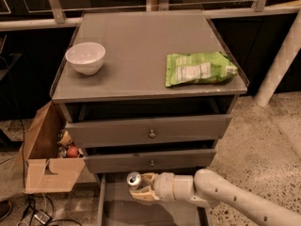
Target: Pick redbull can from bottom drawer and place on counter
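The tool (138,188), cream-coloured and mounted on a pale jointed arm (225,197) entering from the lower right, sits over the back left part of the bottom drawer (117,213), the lowest wide grey tray, which stands pulled out. Its fingers (144,196) close around a slim silver metal redbull can (134,178), pinching it; the can's pull-tab top faces up and to the left. The can appears to be lifted clear of the drawer floor, though the dim view does not settle whether its base touches. Above it, the two upper grey drawers, each with a small round knob (152,133), stand slightly open. The flat grey table (141,41) on top of the cabinet carries a round white ceramic bowl (85,57) near its left edge and a crumpled green snack bag (200,68) near its right edge, well apart from each other. An open brown cardboard box (44,161) holding assorted items stands on the floor, just beside the cabinet's left side.
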